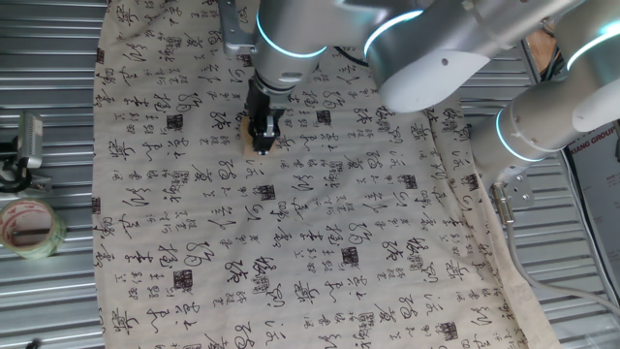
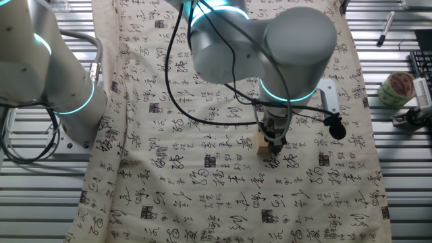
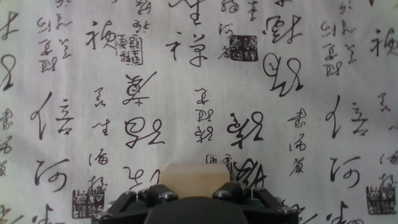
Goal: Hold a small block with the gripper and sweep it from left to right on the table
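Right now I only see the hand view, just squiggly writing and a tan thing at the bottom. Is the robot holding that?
Observer: No. From the side cameras, the gripper stands straight down over the cloth, and the small block sits just below its fingertips, resting on the cloth.
Operator: Is anything else near it?
Observer: Nothing close. A roll of tape lies off the cloth on the ribbed metal table, far from the block.
Operator: Is there another robot?
Observer: Yes, a second arm with a cyan ring stands at the cloth's edge, apart from the gripper.
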You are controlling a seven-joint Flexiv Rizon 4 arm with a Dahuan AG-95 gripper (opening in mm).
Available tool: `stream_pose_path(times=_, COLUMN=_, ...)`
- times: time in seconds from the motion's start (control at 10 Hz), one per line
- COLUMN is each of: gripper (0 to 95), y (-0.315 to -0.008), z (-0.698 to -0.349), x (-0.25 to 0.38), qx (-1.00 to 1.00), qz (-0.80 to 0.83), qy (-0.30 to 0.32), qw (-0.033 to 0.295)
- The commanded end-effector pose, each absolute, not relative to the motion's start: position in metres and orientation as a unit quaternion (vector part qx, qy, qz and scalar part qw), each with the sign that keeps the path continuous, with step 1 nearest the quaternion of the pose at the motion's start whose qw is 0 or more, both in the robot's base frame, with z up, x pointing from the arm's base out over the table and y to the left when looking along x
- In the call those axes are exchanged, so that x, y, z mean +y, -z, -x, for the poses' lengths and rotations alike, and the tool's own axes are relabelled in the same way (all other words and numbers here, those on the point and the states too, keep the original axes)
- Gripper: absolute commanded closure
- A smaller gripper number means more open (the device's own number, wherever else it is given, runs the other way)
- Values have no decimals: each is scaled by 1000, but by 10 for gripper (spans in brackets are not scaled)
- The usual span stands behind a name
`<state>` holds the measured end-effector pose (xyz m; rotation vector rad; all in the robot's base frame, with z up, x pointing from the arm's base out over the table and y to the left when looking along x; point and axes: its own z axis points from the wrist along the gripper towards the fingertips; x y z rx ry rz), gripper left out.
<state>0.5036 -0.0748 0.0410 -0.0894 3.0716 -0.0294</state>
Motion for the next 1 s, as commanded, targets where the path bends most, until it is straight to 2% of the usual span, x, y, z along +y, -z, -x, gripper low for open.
stream_pose_path(times=0.1, gripper=950, y=-23, z=-504, x=-77, qx=998, qz=49, qy=13, qw=32)
stream_pose_path(times=1.0, gripper=950, y=-23, z=-504, x=-77, qx=993, qz=116, qy=4, qw=28)
